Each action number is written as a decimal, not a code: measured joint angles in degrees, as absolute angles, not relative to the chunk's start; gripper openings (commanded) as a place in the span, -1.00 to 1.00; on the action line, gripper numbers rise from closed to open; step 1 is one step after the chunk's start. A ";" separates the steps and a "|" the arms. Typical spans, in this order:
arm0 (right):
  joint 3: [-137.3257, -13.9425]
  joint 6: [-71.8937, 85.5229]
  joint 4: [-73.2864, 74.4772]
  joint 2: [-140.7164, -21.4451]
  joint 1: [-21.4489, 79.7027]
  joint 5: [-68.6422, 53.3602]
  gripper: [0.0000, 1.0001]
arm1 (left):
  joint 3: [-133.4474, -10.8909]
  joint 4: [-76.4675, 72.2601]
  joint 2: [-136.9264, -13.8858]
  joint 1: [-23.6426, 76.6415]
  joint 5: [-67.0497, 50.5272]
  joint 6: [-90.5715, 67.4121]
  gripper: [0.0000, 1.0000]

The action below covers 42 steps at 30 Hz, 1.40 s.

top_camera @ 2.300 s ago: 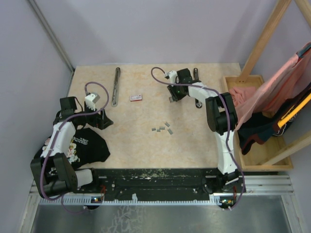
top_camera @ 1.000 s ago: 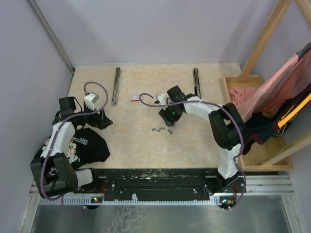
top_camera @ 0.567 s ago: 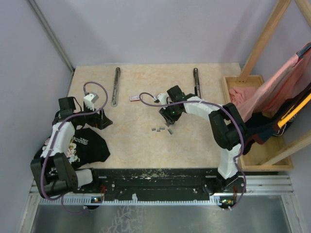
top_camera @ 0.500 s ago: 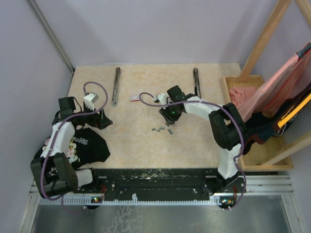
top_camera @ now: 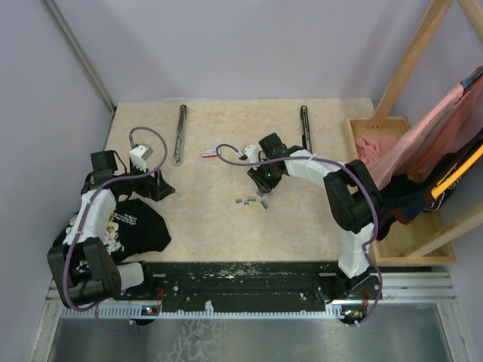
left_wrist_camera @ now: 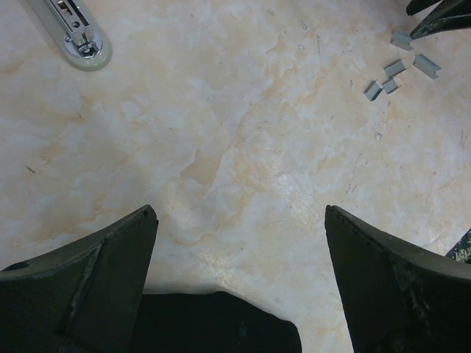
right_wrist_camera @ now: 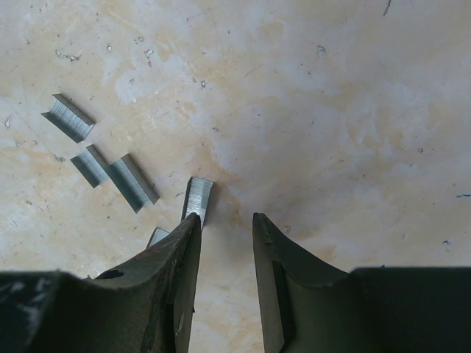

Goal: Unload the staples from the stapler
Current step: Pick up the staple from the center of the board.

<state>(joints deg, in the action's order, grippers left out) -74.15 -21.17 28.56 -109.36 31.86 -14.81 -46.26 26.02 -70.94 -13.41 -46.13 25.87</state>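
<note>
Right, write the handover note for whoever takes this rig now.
Left pincer: wide open, empty, at the pale marbled table's left side.
Right pincer: narrowly open, empty, tips low beside the small grey metal staple strips.
Staples: about five strips loose mid-table.
Done: those strips are out.
Left: check the long dark stapler bars at the far side; whether they hold more cannot be seen.

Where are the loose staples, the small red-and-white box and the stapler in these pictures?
staples [right_wrist_camera: 133, 182]: right wrist view, middle of one grey strip.
red-and-white box [top_camera: 210, 151]: top external view, its upper face.
stapler [left_wrist_camera: 77, 35]: left wrist view, rounded end of one part.
</note>
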 measured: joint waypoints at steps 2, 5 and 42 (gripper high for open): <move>-74.17 -21.15 28.56 -109.36 32.03 -14.76 -0.31 | -46.26 26.02 -70.94 -13.41 -46.15 25.89 1.00; -74.30 -20.97 28.53 -109.40 32.49 -14.68 -0.31 | -46.26 26.02 -70.94 -13.41 -46.15 25.89 1.00; -77.01 -20.38 28.40 -112.25 34.83 -8.10 -1.00 | -46.26 26.11 -70.94 -13.65 -46.28 25.89 1.00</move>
